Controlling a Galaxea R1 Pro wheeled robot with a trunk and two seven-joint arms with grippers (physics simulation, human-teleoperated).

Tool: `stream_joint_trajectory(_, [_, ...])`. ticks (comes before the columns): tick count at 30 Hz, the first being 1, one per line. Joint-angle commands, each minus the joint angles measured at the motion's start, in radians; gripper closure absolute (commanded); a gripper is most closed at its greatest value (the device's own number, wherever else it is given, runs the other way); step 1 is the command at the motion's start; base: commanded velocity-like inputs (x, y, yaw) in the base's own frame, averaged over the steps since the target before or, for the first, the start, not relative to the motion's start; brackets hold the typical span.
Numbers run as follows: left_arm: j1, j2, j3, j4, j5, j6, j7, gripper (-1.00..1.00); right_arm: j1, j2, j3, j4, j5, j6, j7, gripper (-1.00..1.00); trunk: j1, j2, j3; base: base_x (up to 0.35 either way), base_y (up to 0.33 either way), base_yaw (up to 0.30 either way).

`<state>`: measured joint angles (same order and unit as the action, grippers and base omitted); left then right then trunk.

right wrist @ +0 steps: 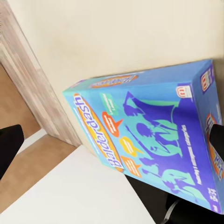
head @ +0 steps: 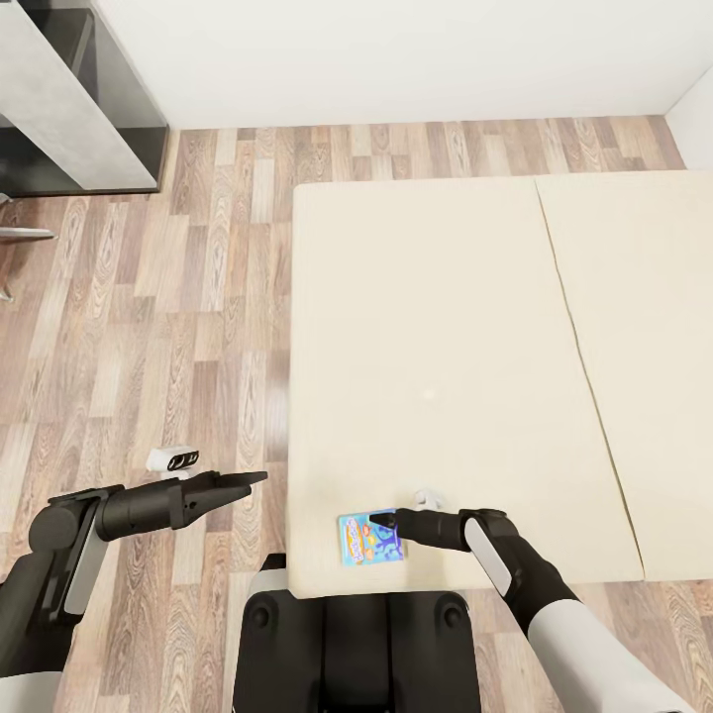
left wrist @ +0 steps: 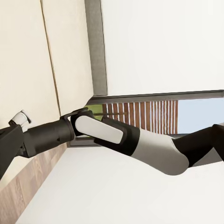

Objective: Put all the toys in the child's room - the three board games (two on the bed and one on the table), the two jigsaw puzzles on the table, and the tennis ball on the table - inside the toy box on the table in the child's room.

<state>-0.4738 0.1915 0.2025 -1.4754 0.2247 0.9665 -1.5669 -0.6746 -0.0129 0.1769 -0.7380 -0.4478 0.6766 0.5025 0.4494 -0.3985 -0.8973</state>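
Fingers of the right gripper point(head: 384, 522) — spread, one tip over the blue board game point(head: 368, 537) at lower centre, near the bed point(head: 436, 327) edge. Left gripper point(head: 253, 480) — spread open, lower left over floor point(head: 188, 327).

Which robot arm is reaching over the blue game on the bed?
The right tool: its tip is at the blue board game on the bed. The left tool hangs over the floor.
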Motion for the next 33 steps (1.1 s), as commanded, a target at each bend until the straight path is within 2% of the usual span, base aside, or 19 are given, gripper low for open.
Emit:
stream_joint_trajectory(1, [0.0,0.0,0.0,0.0,-0.001,0.011,-0.004,-1.0,0.0,-0.001,0.003,-0.001,-0.003,0.003,0.0,-1.0,0.001,-0.002,-0.001,0.0,0.0,0.0])
stream_joint_trajectory(33, [0.0,-0.001,0.0,0.0,-0.001,0.011,-0.004,-1.0,0.0,-0.004,0.003,-0.001,-0.004,0.009,0.008,-1.0,0.001,-0.002,-0.001,0.0,0.0,0.0])
